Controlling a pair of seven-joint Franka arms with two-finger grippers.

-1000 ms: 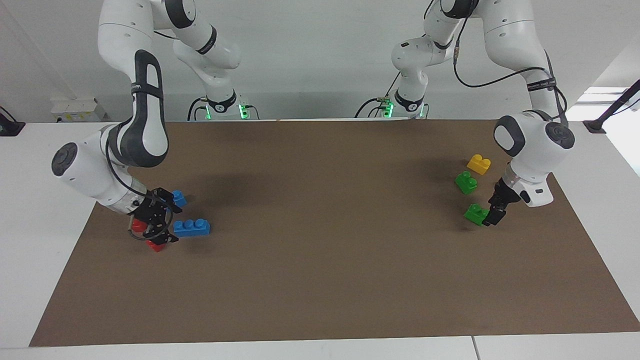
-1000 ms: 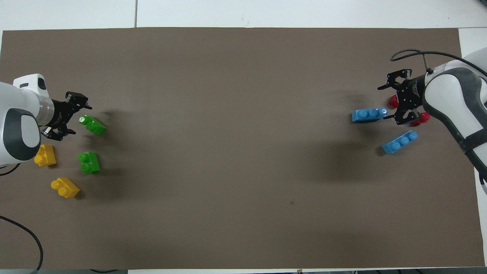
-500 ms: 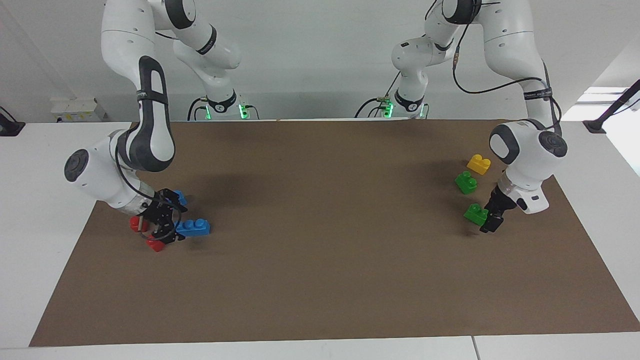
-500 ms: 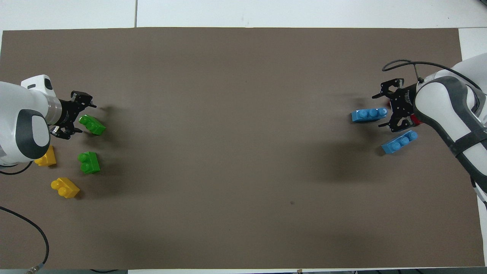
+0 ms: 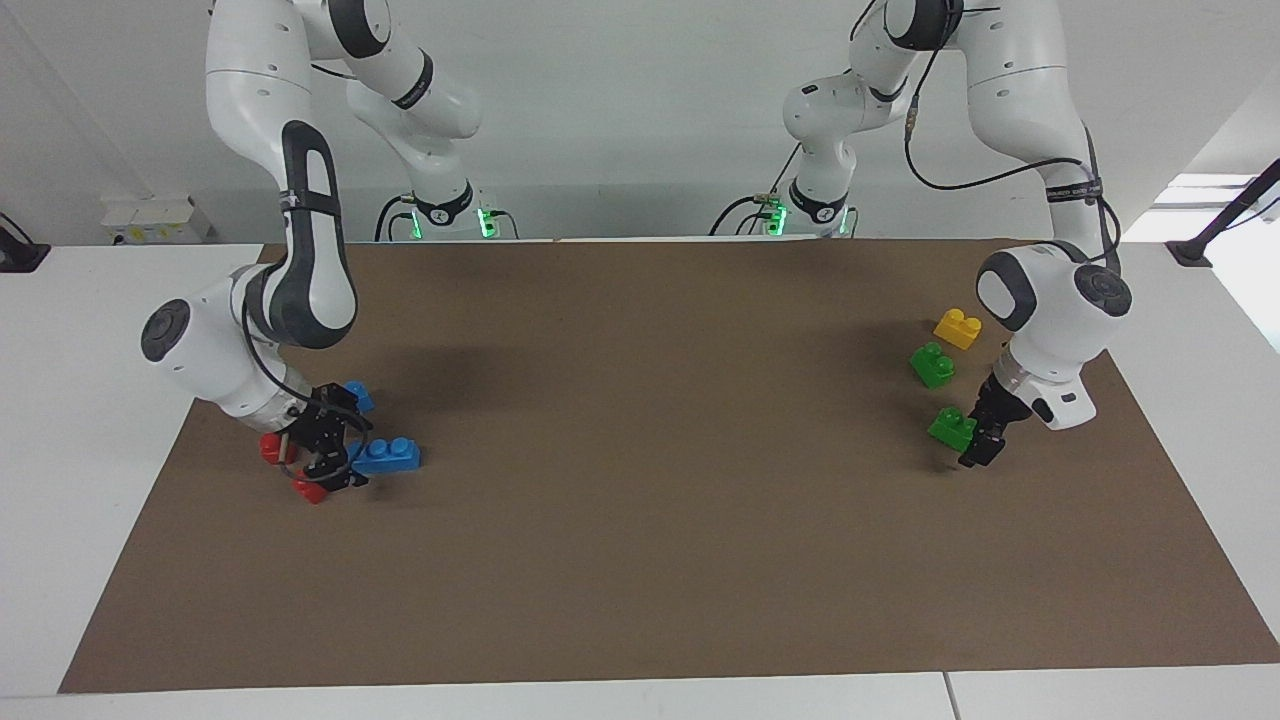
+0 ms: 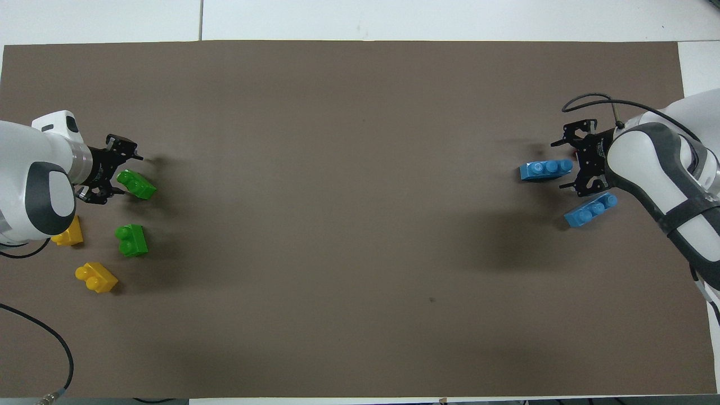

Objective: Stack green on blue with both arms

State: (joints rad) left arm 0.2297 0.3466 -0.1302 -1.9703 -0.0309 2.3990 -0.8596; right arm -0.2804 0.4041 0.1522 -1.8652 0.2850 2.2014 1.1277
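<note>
From the facing camera, I see the left gripper [image 5: 978,437] low at the left arm's end of the table, its fingers spread either side of the end of a green brick [image 5: 951,428]. I can't tell whether they press it yet. A second green brick [image 5: 931,365] and a yellow brick [image 5: 957,328] lie nearer the robots. At the right arm's end, the right gripper [image 5: 335,452] stands open around the end of a blue brick [image 5: 388,456], with red bricks [image 5: 272,447] beside it and another blue brick [image 5: 357,396] nearer the robots.

From overhead, I see the left gripper [image 6: 119,175] with a finger on each side of the green brick [image 6: 136,184]; the other green brick [image 6: 131,240] and two yellow bricks [image 6: 96,277] sit closer to the robots. The right gripper [image 6: 574,165] straddles the end of the blue brick [image 6: 544,169], fingers apart, with the second blue brick [image 6: 590,209] just beside it on the brown mat [image 6: 360,225].
</note>
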